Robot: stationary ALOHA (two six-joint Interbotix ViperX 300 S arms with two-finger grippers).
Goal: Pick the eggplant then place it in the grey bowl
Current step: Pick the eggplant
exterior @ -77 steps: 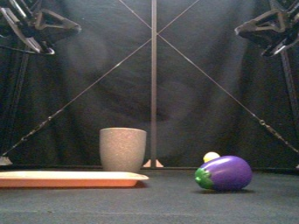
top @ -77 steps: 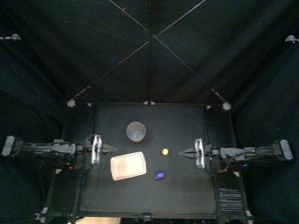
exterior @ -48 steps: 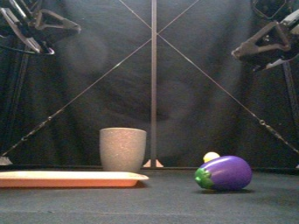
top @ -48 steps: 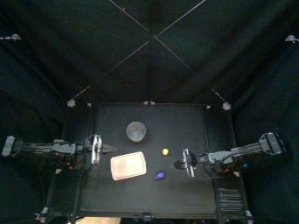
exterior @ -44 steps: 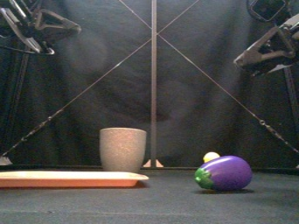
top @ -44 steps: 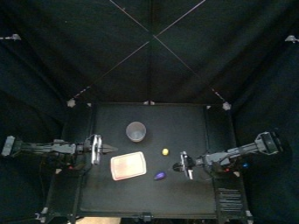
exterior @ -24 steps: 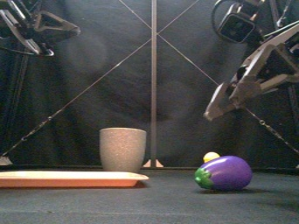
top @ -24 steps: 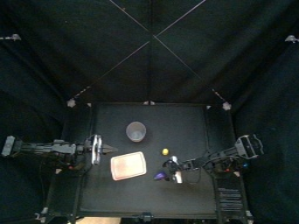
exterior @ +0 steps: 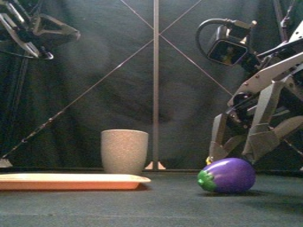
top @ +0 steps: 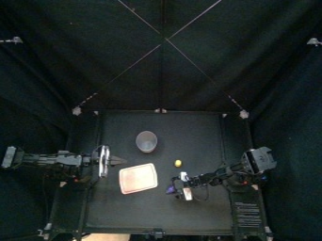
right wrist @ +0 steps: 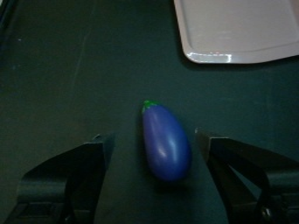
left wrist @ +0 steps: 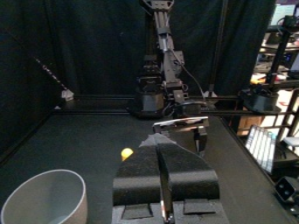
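Right fingers (right wrist: 70,179) lowered toward eggplant (right wrist: 166,144), pink tray (top: 138,177) near, grey cup (exterior: 124,151) beyond

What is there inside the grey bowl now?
The grey bowl looks empty from above; the left wrist view shows only bare inner wall. Its floor is partly hidden.

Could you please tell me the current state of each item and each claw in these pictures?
Eggplant: lying on its side, not gripped.
Grey bowl: upright, empty.
Pink tray: lying flat, empty.
Small yellow toy: loose, behind the eggplant.
Right claw: open, one jaw on each side of the eggplant.
Left claw: shut, holding nothing, raised at the left.
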